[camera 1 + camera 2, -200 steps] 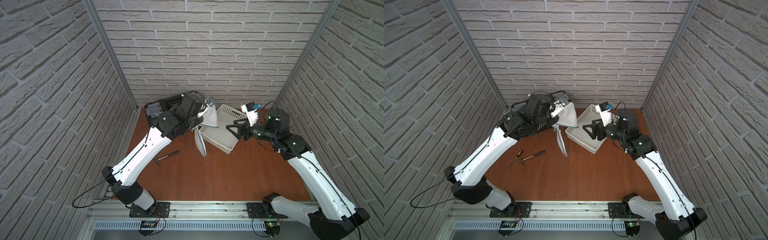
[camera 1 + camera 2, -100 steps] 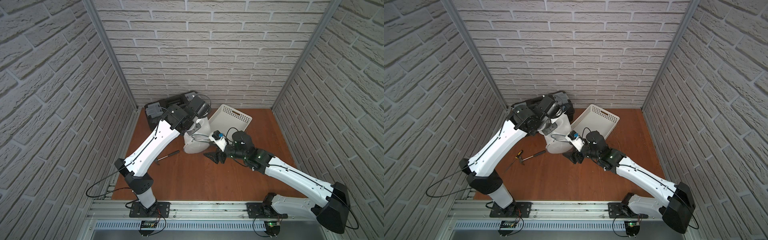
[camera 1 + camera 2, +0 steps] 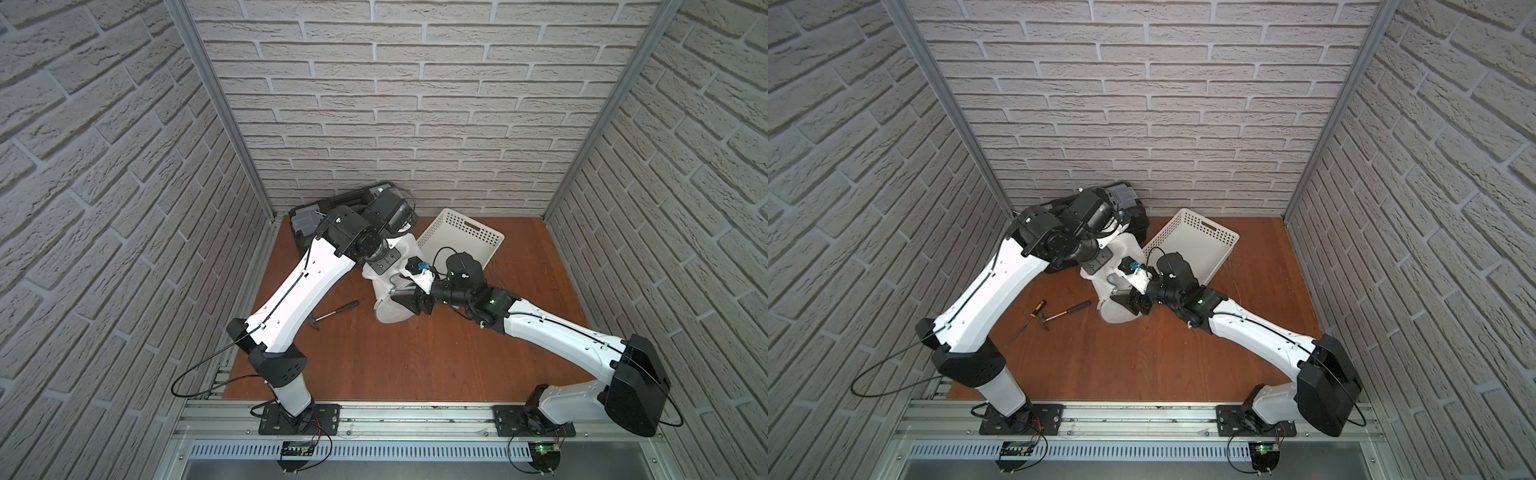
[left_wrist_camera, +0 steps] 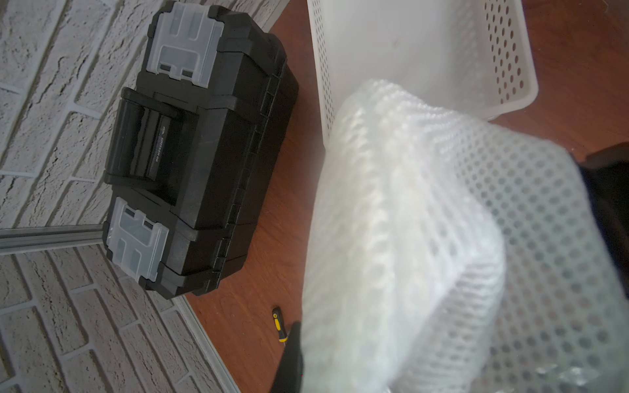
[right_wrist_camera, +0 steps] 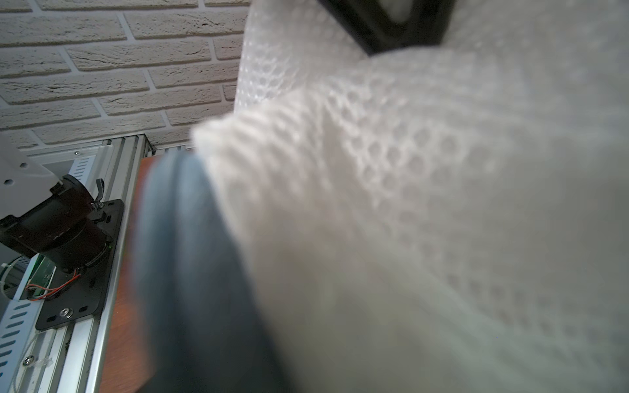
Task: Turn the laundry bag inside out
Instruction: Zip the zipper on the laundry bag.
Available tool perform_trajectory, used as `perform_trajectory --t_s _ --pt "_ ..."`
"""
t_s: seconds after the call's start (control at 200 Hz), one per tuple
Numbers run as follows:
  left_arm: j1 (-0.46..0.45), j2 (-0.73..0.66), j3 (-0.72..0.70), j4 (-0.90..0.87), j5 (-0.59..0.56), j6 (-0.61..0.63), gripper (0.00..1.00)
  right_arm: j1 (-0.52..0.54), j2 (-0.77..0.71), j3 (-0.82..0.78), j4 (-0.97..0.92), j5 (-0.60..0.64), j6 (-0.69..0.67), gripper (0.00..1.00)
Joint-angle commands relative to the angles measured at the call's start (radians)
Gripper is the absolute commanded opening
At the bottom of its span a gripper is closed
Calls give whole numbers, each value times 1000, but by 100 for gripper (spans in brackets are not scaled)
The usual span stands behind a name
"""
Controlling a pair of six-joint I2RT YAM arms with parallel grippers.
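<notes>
The laundry bag hangs mid-frame in both top views, its upper end pinched in the clenched left gripper and its lower end clear of the table. The right gripper stands spread around the lower mesh. If it closes on both layers, nothing turns, and a hard tug could yank the bag from the pinch above.

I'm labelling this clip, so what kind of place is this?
Probably a robot test cell, not a home: two white-and-black robot arms bolted to an aluminium rail, brick-pattern wall panels boxing in a brown wooden tabletop.
</notes>
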Motion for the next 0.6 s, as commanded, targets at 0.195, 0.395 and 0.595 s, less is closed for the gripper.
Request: perform_trajectory --t_s 0.195,0.395,0.595 --pt "9 -14 23 2 27 -6 0 7 52 72 56 -80 33 42" --pt "15 -14 22 24 -10 10 9 7 36 67 47 -75 82 11" --pt "12 -69 -37 197 -198 47 84 2 2 82 38 -32 268 3"
